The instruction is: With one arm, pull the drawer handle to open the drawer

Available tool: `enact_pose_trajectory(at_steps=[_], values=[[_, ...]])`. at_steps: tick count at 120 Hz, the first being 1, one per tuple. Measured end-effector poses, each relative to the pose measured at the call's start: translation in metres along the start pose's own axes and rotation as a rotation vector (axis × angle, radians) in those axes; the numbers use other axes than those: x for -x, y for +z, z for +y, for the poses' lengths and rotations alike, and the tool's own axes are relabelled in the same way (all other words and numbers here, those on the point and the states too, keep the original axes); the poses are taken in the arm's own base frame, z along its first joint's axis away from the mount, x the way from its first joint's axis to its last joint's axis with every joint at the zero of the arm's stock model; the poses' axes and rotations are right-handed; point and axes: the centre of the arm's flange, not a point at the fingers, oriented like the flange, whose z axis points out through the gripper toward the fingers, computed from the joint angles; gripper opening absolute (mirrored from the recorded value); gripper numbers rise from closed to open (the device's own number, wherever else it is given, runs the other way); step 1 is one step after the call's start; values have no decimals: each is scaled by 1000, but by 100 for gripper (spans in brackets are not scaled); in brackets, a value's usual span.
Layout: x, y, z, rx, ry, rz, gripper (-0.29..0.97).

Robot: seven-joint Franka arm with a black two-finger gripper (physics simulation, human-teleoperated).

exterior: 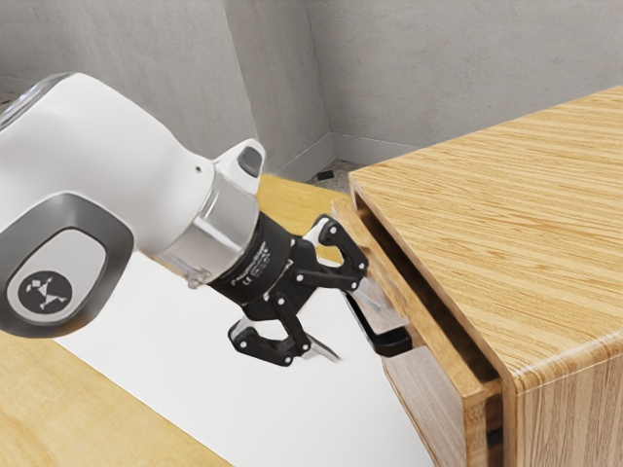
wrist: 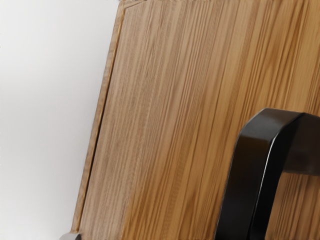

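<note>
Drawer handle, the black bent bar [exterior: 387,336], sits just past the tips of the black two-finger claw [exterior: 346,319]. The claw is spread wide. One finger is up high and one is down low near the white sheet [exterior: 243,399]. It is not pinching anything. I cannot tell if a fingertip touches the bar or is only very near it.

In the wrist view the same bar [wrist: 260,175] is big and close, right under the hand. It is fixed to the light brown, stripy wooden drawer front [wrist: 175,125]. From the side, the drawer front [exterior: 428,389] looks pulled out a little from the big wooden box [exterior: 506,224]. A dark gap shows along its top, so I think the drawer is only a bit open. The box stands on the white sheet, which lies on the wooden bench [exterior: 97,428].

What could go wrong? If the arm pulls back with the claw spread like this, it may come away with nothing and the drawer does not move. If the claw shuts a bit to one side, the smooth bar can slip out. If the hand pushes forward, a finger can bump the wood and shove the drawer shut.
</note>
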Motion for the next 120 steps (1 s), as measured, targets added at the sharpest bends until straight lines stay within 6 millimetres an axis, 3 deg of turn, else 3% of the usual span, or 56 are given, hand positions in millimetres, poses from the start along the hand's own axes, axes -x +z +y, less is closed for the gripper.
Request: enact_pose_trajectory(at_steps=[120], values=[[-41,-43,-78,48,-54,-1,38]])
